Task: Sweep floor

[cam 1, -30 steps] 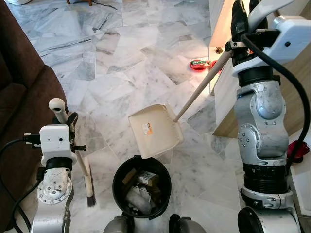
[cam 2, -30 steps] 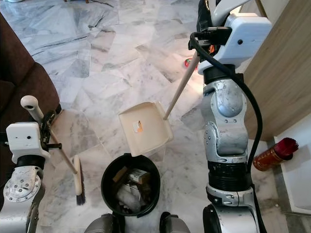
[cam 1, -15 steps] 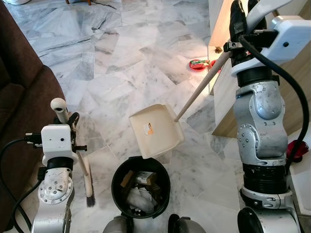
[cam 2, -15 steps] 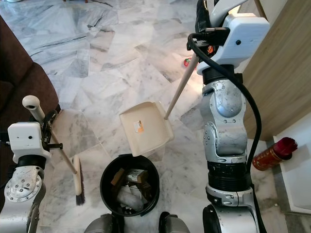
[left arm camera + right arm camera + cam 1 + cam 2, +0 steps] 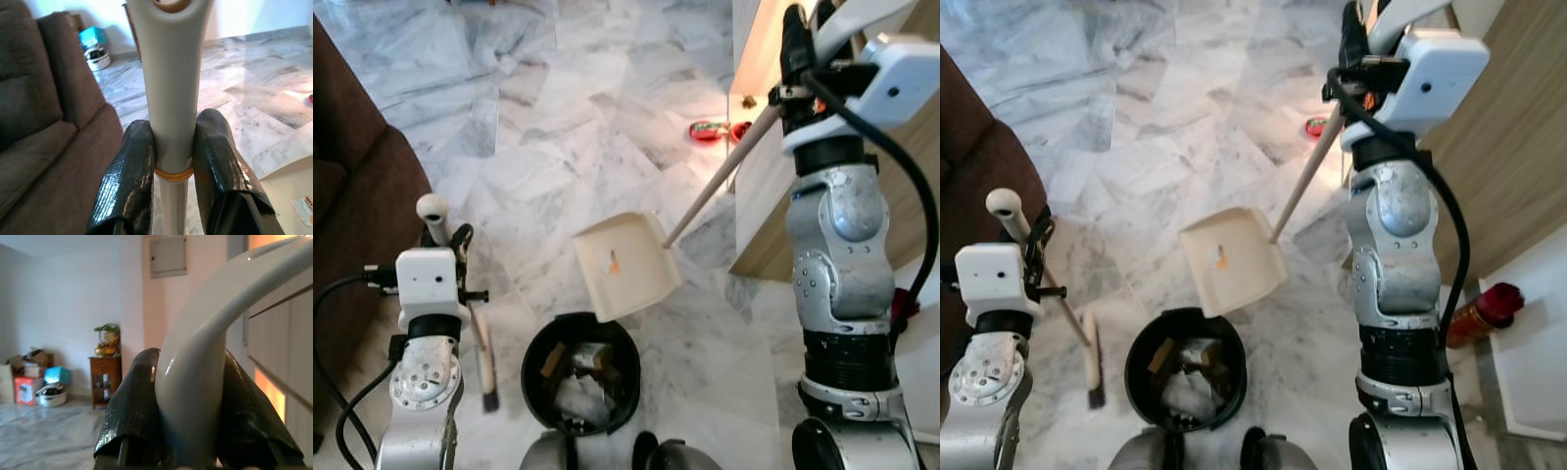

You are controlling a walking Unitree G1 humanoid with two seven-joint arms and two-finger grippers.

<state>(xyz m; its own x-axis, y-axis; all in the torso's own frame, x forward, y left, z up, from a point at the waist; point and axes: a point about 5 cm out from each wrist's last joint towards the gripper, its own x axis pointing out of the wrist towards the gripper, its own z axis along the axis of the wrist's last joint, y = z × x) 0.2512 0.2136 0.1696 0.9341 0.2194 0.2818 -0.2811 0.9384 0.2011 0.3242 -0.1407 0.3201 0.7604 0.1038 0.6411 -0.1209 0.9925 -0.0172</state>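
I'm keeping the right tool clamped on the dustpan handle, holding it beside the bin, while the left tool is gripping the broom parked beside the bin.

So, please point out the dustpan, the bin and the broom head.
dustpan [image 5: 625, 266], left eye view, middle of the pan.
bin [image 5: 530, 354], left eye view, its black rim.
broom head [image 5: 1092, 357], right eye view, pale back.
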